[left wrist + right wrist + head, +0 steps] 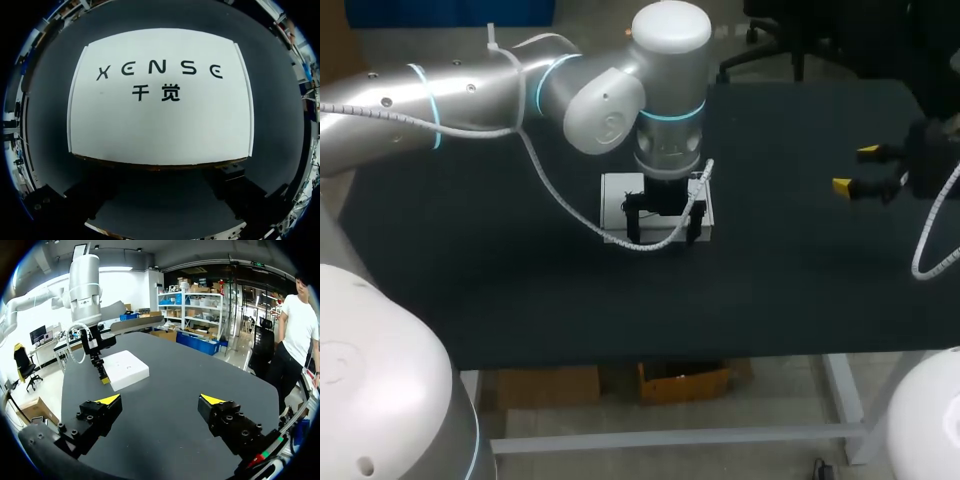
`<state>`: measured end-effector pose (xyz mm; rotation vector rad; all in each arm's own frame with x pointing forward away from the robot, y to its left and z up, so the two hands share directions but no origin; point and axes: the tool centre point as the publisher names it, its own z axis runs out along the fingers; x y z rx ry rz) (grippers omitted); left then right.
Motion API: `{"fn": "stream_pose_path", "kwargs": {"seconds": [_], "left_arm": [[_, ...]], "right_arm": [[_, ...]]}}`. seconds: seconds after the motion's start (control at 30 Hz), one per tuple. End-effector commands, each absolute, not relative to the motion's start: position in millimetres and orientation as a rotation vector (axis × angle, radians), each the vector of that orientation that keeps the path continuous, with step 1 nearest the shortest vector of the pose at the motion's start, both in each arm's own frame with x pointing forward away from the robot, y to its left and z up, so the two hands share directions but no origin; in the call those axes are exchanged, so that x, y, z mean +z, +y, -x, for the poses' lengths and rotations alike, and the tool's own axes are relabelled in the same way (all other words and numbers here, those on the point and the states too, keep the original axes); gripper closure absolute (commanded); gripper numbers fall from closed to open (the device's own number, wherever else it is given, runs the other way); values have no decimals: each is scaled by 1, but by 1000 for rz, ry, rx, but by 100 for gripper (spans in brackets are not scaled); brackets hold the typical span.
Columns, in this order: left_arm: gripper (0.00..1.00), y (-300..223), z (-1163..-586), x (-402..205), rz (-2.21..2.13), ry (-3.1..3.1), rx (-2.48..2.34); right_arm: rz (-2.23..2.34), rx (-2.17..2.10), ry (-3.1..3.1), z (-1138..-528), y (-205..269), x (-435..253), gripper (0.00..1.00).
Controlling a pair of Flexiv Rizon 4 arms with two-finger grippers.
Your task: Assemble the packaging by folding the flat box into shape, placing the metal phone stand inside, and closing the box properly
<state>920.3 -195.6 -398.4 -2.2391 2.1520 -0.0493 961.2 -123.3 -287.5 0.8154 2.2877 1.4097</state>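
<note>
A white box (620, 197) lies shut and flat on the black table, near its middle. My left arm comes in from the left, and its gripper (664, 238) stands upright over the box's front part, open, with both fingers along the box's front side. In the left wrist view the box's printed lid (160, 115) fills the space just ahead of the dark fingers (95, 200). My right gripper (855, 169) hovers open and empty at the table's right side, well clear of the box (125, 369). Its yellow tips frame bare tabletop (161, 400). No metal phone stand shows in any view.
The left arm's white cable (565, 212) loops down across the box's front. The black tabletop (520, 290) stretches bare to the left, front and right of the box. The table's front edge runs below the box in the head view.
</note>
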Motion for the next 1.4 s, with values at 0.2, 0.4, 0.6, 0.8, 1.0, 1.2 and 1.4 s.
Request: {"fn": "stream_pose_path", "kwargs": {"seconds": [0.2, 0.4, 0.6, 0.8, 1.0, 1.2, 1.4], "left_arm": [[0, -199, -958, -398, 2234, 2152, -12], [0, -196, -982, -396, 2232, 2149, -8], [0, -191, -1006, -397, 2237, 2152, -10], [0, -190, -1027, -392, 2227, 2159, -22], [0, -190, -1051, -387, 2211, 2163, -29], [0, -192, -1073, -388, 2200, 2173, -20], [0, -194, -1092, -391, 2197, 2185, -14]], "right_arm": [[-812, 1416, 2286, -960, -124, -287, 0], [-812, 1416, 2286, -960, -124, -287, 0], [-812, 1416, 2286, -960, -124, -287, 0], [-812, 1416, 2286, -960, -124, -287, 0], [-812, 1416, 2286, -960, -124, -287, 0], [-812, 1416, 2286, -960, -124, -287, 0], [-812, 1416, 2286, -960, -124, -287, 0]]}}
